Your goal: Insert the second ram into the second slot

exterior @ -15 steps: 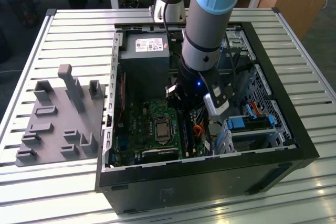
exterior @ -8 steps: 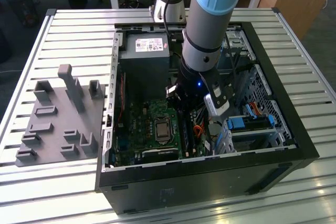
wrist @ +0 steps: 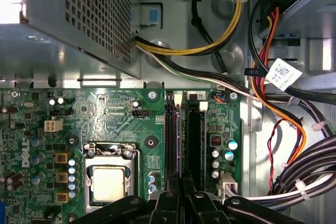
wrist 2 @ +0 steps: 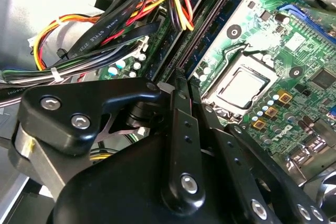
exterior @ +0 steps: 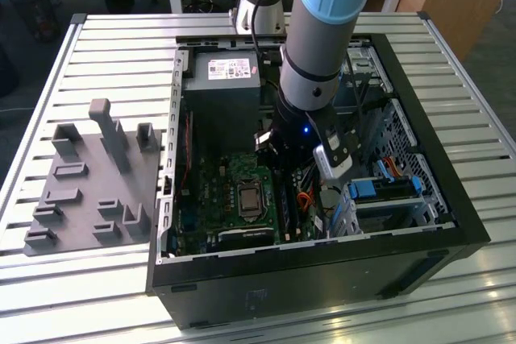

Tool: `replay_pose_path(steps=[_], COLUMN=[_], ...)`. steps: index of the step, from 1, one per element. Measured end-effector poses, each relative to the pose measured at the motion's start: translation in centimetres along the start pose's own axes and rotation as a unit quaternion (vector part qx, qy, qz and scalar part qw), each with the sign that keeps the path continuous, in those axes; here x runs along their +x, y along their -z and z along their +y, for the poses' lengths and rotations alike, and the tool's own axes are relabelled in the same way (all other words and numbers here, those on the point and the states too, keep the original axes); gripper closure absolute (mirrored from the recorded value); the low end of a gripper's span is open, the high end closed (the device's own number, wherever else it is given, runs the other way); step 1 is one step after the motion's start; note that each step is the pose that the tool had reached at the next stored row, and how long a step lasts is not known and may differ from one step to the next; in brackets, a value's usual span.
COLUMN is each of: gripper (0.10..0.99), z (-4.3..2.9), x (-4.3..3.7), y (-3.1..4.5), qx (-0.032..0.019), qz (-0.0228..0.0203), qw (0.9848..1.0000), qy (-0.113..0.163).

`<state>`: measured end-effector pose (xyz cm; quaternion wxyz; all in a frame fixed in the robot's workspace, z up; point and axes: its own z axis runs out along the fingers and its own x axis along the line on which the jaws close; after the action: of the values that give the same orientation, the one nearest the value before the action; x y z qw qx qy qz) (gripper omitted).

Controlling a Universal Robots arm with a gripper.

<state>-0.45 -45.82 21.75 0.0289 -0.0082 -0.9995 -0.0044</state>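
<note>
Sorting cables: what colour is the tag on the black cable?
White, with dark print: the tag shows best in the first wrist view.

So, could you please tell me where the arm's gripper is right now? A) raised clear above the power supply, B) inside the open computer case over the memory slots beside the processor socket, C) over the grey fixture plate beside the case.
B: the gripper sits low inside the computer case, right over the memory slots beside the processor socket.

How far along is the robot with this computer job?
The gripper is deep inside the open computer case, right over the memory slots beside the processor, so the approach looks done. One slot may already hold a stick, but that is unclear. I cannot make out the second ram, so its seating is not yet confirmed.
</note>
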Motion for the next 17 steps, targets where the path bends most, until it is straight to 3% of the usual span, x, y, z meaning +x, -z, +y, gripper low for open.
replay_pose_path(steps=[17], gripper=[0.949], z=[0.00], x=[0.00], y=[-0.06], qx=[0.0000], qz=[0.0001], qw=[1.0000], qy=[0.000])
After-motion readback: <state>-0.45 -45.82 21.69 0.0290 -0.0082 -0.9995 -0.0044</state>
